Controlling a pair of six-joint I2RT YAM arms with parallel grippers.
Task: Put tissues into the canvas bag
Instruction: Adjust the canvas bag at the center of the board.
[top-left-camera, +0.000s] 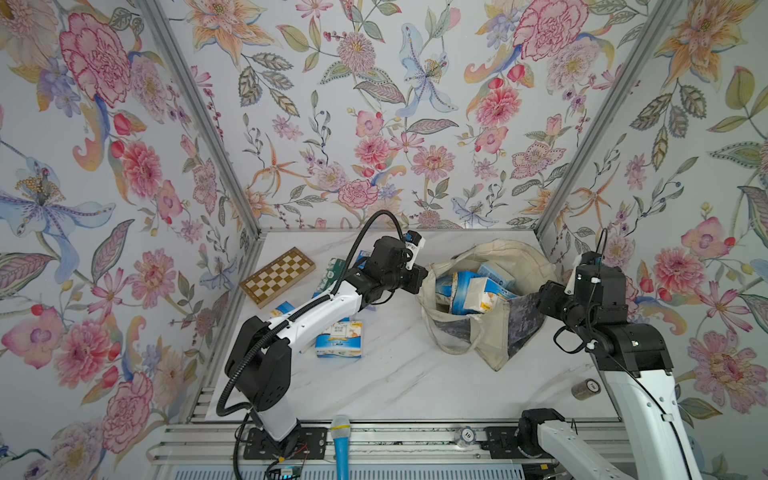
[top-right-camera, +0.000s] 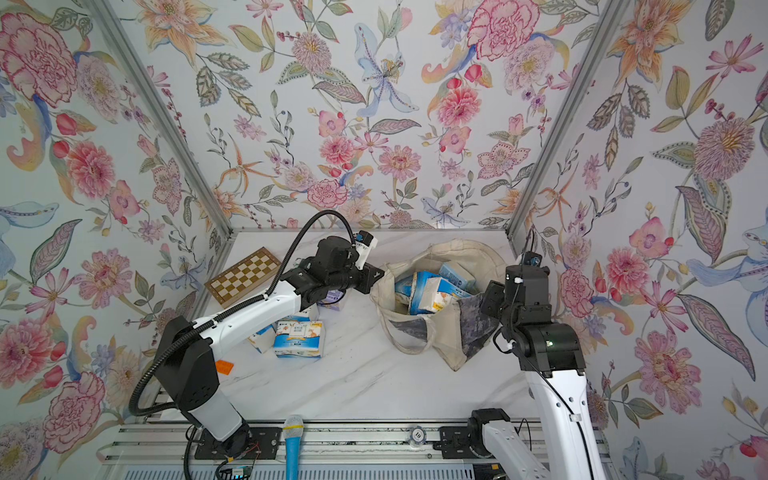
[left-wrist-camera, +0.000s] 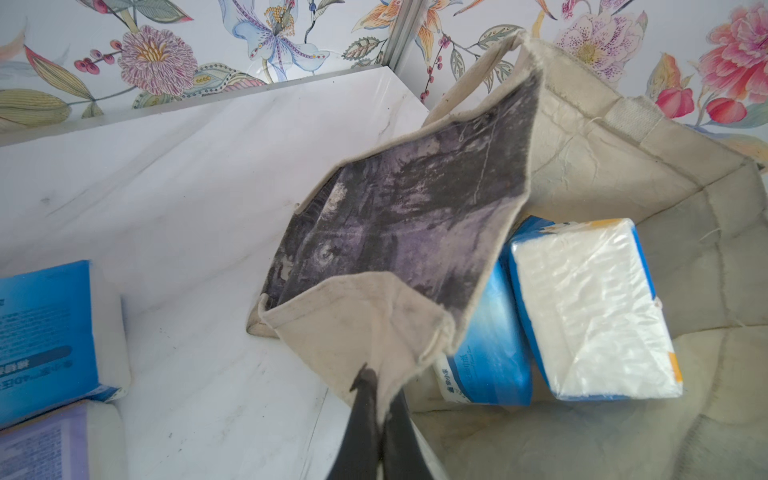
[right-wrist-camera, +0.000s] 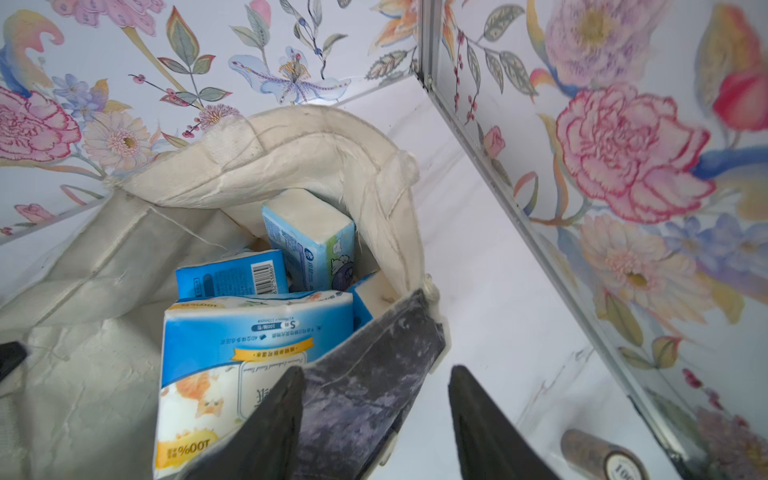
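Left of the canvas bag (top-left-camera: 498, 253), loose tissue packs (top-left-camera: 338, 341) lie half hidden under the left arm (top-left-camera: 316, 309). The left gripper (left-wrist-camera: 376, 384), closed, pinches the bag's rim. Inside stand other packs (right-wrist-camera: 249, 332). The right gripper (right-wrist-camera: 376, 370) straddles the printed wall, fingers apart, gripping nothing. Bare table (top-left-camera: 415, 374) fronts the bag.

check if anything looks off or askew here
The canvas bag is slumped, its dark printed side folded askew, and the tissues inside lie jumbled at angles. A blue microphone lies across the front rail, which seems out of place.
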